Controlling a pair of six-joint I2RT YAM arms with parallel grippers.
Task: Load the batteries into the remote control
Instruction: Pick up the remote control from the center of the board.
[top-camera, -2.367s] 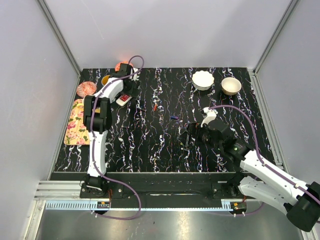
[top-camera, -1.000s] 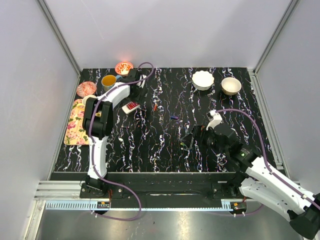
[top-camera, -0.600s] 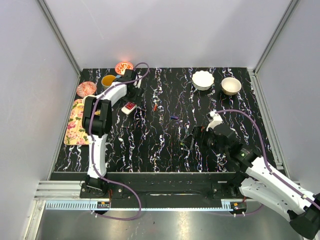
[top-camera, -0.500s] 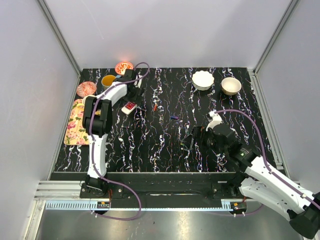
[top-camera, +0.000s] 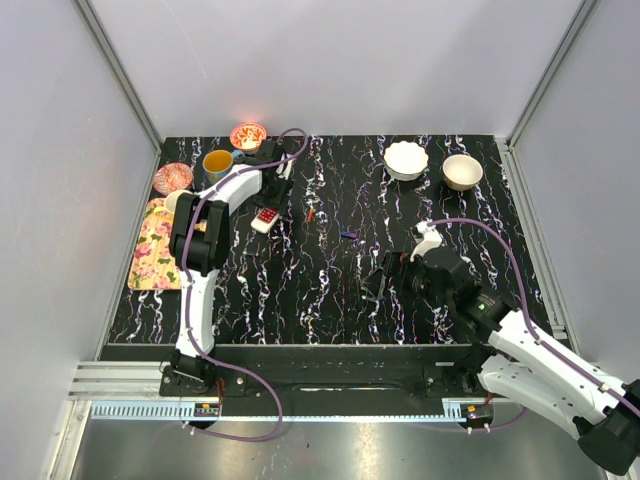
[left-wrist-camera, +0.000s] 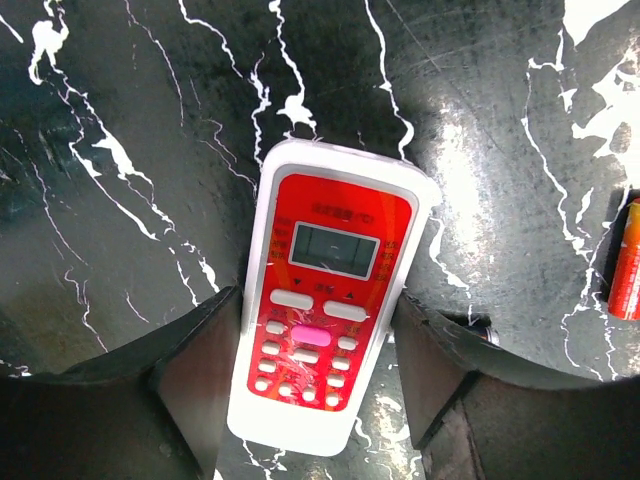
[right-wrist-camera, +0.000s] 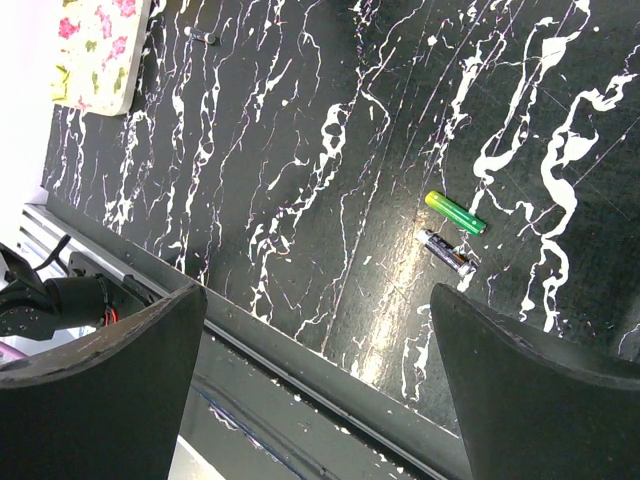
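Moved: left gripper (left-wrist-camera: 318, 330) has narrowed around the remote control (left-wrist-camera: 330, 270) over the last second, and the remote now sits a touch nearer and further right. The right arm has barely shifted.
Right gripper (right-wrist-camera: 315, 300): nearest to us, hanging over the near middle of the table (top-camera: 300, 290), jaws spread as wide as they go, nothing in them.
Under it: green battery (right-wrist-camera: 455, 213) and dark battery (right-wrist-camera: 447, 251) lie side by side on the table, just apart.
Mid-table: blue battery (top-camera: 347, 236) lies alone beyond the right gripper. The red battery (top-camera: 311, 213) lies farther back and to the left.
Remote control: face up on the far-left part of the table, red button panel and small screen showing. It is near the red battery, not touching it.
Left gripper: partly closed, down over the remote's button end, with fingers (left-wrist-camera: 200, 370) against each long edge, so it grips the remote.
In the way: left arm (top-camera: 195, 250) runs up the left side over the edge of the floral mat (top-camera: 150, 250), half hiding a white object there.
Far row: cup (top-camera: 216, 161) sits just left of the left wrist. One red-patterned bowl (top-camera: 173, 177) is at the left edge, a second red-patterned bowl (top-camera: 247, 134) at the back. The white bowl (top-camera: 406, 159) and tan bowl (top-camera: 462, 171) stand side by side far right.
Count: one remote, four batteries, four bowls, one cup, one mat.
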